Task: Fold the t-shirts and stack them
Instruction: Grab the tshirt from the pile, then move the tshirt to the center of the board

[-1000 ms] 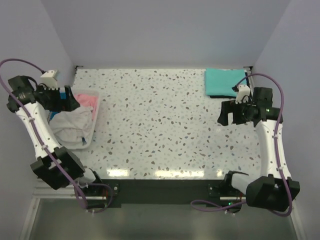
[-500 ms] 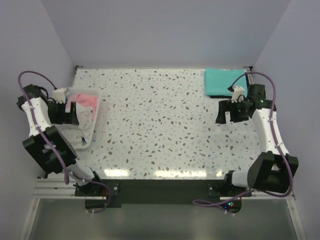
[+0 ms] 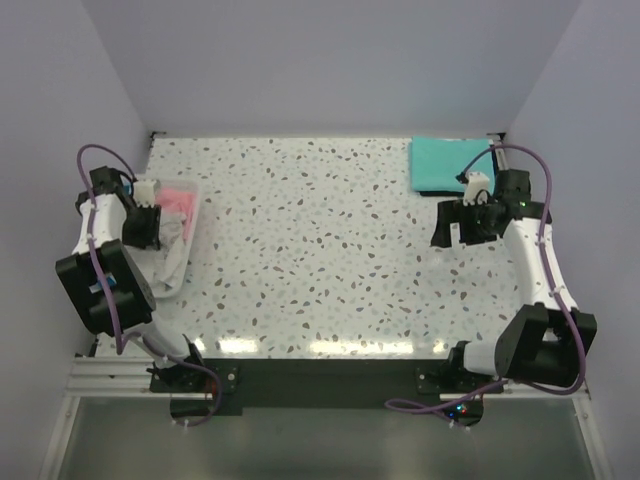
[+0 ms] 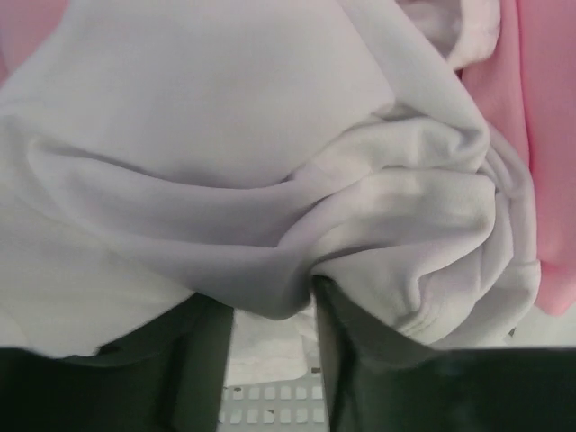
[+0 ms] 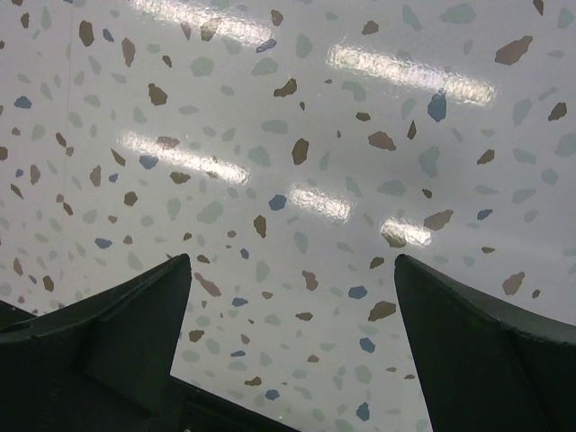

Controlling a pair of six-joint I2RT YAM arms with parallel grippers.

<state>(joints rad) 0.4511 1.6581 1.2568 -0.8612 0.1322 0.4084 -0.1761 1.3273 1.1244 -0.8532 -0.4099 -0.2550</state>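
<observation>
My left gripper is down in the white lattice basket at the left edge of the table. In the left wrist view its jaws stand close together with a fold of the crumpled white t-shirt pinched at their tips. The white t-shirt lies in the basket's near part. A pink t-shirt lies at the far end of the basket, and its edge shows to the right of the white cloth. A folded teal t-shirt rests at the far right corner. My right gripper hangs open and empty over bare table.
The basket's lattice floor shows between my left fingers. Walls close in the speckled table on the left, back and right. The right arm stands just in front of the teal t-shirt.
My left arm has swung toward the near side and lowered into the basket, and its jaws have closed onto the white cloth. The right arm shifted slightly and stays open.
</observation>
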